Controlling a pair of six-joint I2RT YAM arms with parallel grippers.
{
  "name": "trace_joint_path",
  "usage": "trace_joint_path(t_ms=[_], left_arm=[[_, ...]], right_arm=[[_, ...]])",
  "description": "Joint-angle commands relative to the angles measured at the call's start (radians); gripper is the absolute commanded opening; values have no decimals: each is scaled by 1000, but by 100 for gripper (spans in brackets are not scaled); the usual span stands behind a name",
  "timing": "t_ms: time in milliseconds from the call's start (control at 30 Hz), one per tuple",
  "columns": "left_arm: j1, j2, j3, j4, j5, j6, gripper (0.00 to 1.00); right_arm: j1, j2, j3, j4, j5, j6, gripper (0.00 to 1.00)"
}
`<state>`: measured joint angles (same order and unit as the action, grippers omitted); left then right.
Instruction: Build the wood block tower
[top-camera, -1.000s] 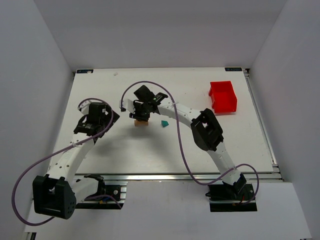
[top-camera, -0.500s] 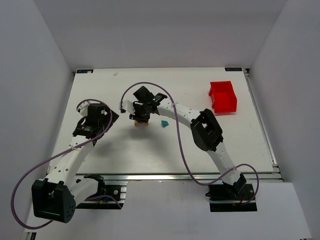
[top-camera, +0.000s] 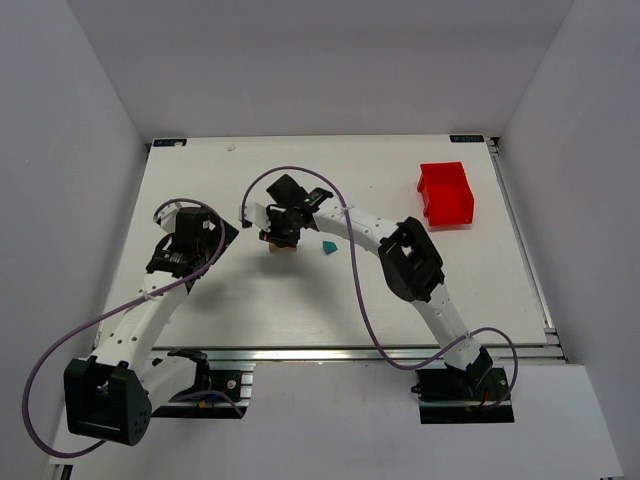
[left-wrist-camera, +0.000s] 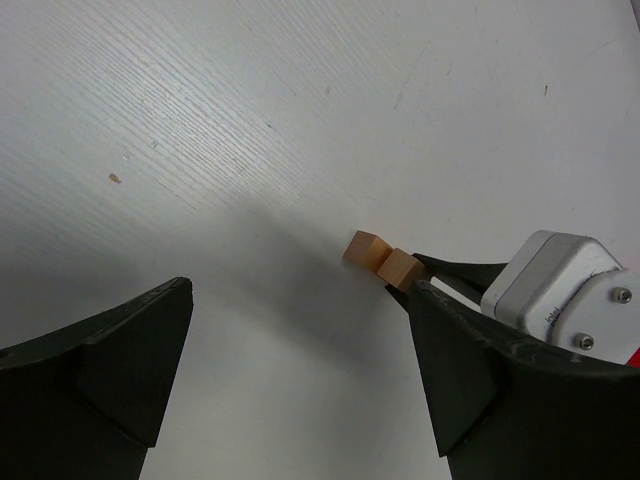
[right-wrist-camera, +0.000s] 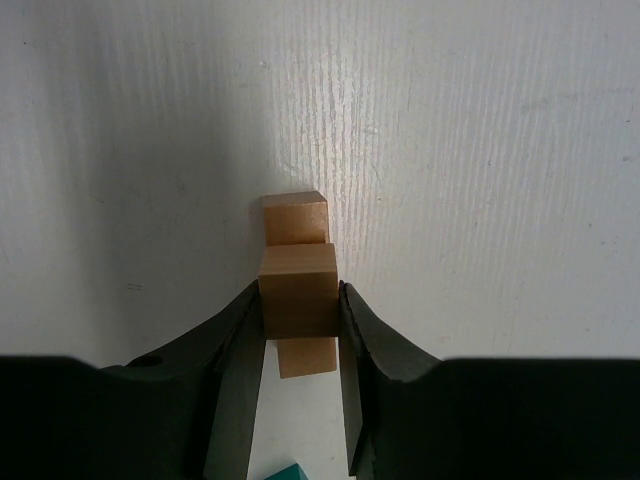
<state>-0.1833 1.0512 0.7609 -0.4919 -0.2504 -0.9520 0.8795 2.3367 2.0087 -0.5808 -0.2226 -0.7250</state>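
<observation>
One red bin (top-camera: 445, 195) sits at the far right of the white table (top-camera: 250, 300), open side up. All the blocks you can see lie outside it, on the table and well apart from it.

The tower (top-camera: 283, 247) stands near the table's middle, slightly left and towards the far edge, under your right gripper (right-wrist-camera: 300, 292). That gripper's fingers pinch one tan block (right-wrist-camera: 297, 280) by its two sides. The block is above other tan wood that shows just beyond it and just nearer than it. From the right wrist view you cannot tell if that lower wood is one piece or two. The left wrist view shows two tan cubes corner to corner, one of them in the right gripper's fingers.

One teal block (top-camera: 328, 246) lies alone on the table just right of the tower, not touching it.

Your left gripper (left-wrist-camera: 300, 290) hangs over bare table left of the tower. Its fingers are spread wide and hold nothing.

Count: one bin, one teal block, two or three tan blocks.
</observation>
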Motion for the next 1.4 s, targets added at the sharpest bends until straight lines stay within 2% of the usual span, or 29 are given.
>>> trace_joint_path(t_ms=[0,533,800,1233,1367], left_arm=[[2,-20,-11,16,0,-5,98],[2,-33,-14,22,3,-5,98],[2,-37,-18,27,5,-4,98],[2,-45,-21,32,7,-2,98],[2,-56,-26,35,7,-2,98]], right_arm=[[6,12,28,9,-6,-2,18],[7,15,27,16,8,7,29],[9,15,30,13,3,4,43],[13,16,41,12,-8,6,47],[15,12,44,19,-7,13,64]])
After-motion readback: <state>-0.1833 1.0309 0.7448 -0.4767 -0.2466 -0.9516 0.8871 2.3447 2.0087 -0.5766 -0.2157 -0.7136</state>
